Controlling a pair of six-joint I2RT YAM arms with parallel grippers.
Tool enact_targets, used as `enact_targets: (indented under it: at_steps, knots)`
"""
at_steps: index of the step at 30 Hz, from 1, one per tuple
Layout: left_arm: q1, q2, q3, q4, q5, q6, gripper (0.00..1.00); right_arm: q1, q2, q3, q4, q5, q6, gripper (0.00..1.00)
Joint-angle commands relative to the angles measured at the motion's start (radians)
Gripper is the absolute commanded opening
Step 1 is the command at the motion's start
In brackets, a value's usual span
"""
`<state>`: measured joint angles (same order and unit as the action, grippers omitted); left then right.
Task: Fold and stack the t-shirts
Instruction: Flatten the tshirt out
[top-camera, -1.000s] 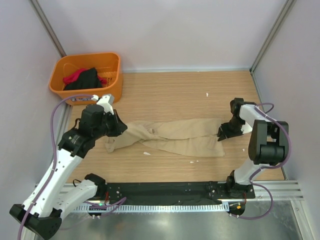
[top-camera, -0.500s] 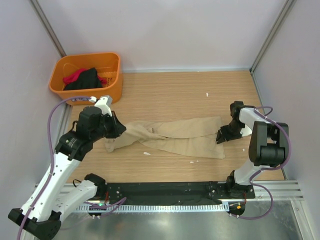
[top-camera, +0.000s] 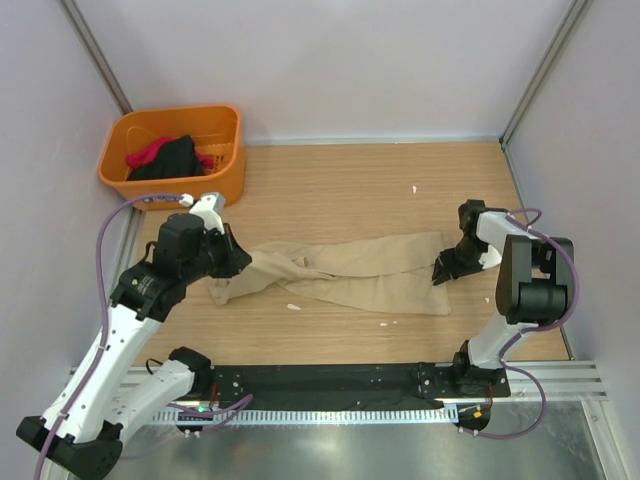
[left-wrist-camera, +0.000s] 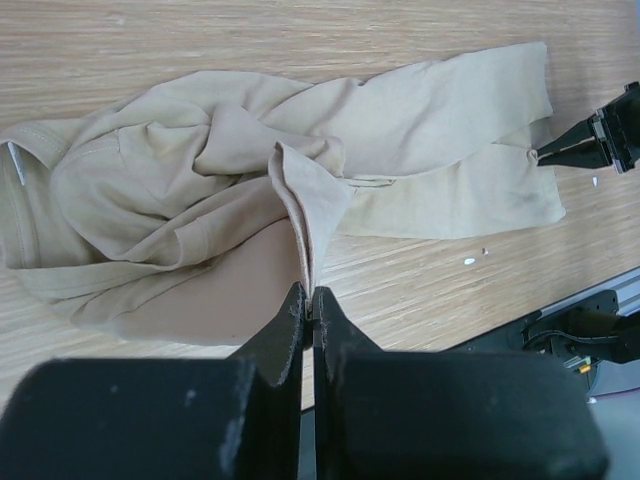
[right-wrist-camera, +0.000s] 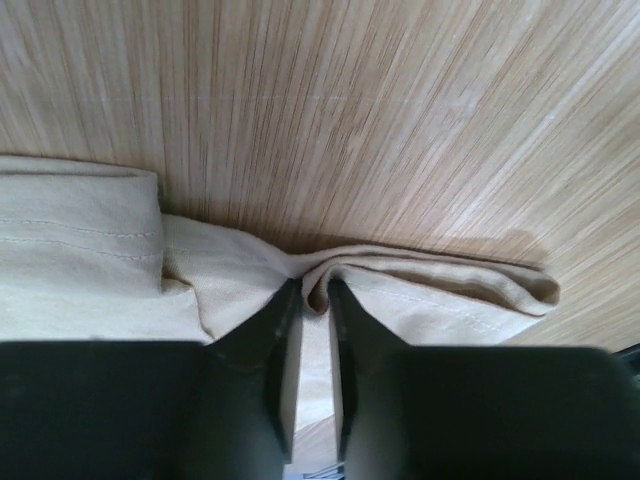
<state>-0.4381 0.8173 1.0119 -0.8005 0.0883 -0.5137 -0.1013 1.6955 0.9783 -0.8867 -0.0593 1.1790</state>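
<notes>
Little change: left claw (left-wrist-camera: 311, 300) still clamps tan t-shirt (top-camera: 370, 275) fold, right claw (right-wrist-camera: 315, 290) nips hem; shirt stretched, rumpled on worktop (top-camera: 350, 190).

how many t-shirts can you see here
3. A tan shirt lies stretched across the middle of the table. A black shirt and a red shirt sit bunched in the orange basket at the far left. More may be hidden underneath them.
</notes>
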Motion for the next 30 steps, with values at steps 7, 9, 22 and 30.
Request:
enact_targets:
  at_steps: [7, 9, 22, 30]
  knots:
    - [-0.004, 0.002, 0.076, 0.000, -0.027, 0.040, 0.00, -0.009, -0.051, 0.063, -0.057, 0.115, -0.068, 0.01]
    - [-0.004, 0.006, 0.102, -0.005, -0.033, 0.044, 0.00, -0.009, -0.085, 0.092, -0.075, 0.116, -0.090, 0.01]
    - [-0.004, 0.161, 0.540, -0.031, -0.124, 0.101, 0.00, -0.009, -0.240, 0.458, -0.015, 0.081, -0.200, 0.01]
    - [-0.004, 0.385, 1.080, -0.052, -0.245, 0.199, 0.00, -0.075, -0.126, 0.940, -0.023, 0.073, -0.220, 0.01]
